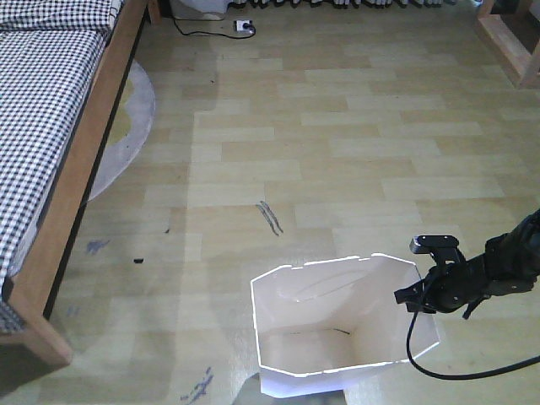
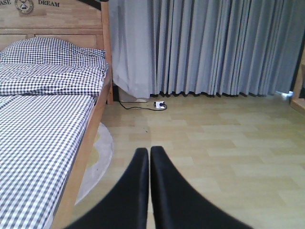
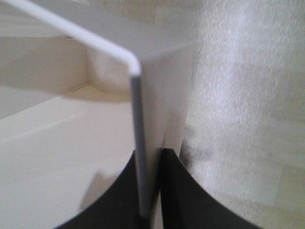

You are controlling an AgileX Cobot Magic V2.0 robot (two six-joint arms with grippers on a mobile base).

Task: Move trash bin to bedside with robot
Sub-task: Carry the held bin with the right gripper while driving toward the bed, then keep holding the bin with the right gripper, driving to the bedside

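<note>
Low in the front view stands the trash bin (image 1: 316, 291), upright with its mouth facing up, so its long axis runs vertical and the walls taper down to a smaller base. We can see straight into it: pale walls, a pale bottom, and one thin dark fleck (image 1: 337, 331) lying down there.

In from the right edge comes the right arm (image 1: 506, 261), stretched low and nearly level, elbow out of frame. Its right gripper (image 1: 419, 297) is at the bin's right-hand rim. The wrist view confirms it: one black finger sits inside the wall and one outside, pinched tight on the thin white plastic just below the rim's corner. A black cable (image 1: 439, 376) loops down beside the bin.

The left gripper (image 2: 150, 151) is held out level, its two curved fingers pressed together with nothing between them, pointing across the wooden floor (image 2: 228, 138) toward the grey curtains (image 2: 205, 47).

The bin is well apart from the bed (image 1: 51, 101), which runs along the left side, with open floor between the wooden frame and the bin. I cannot tell whether the base is touching the floor.
</note>
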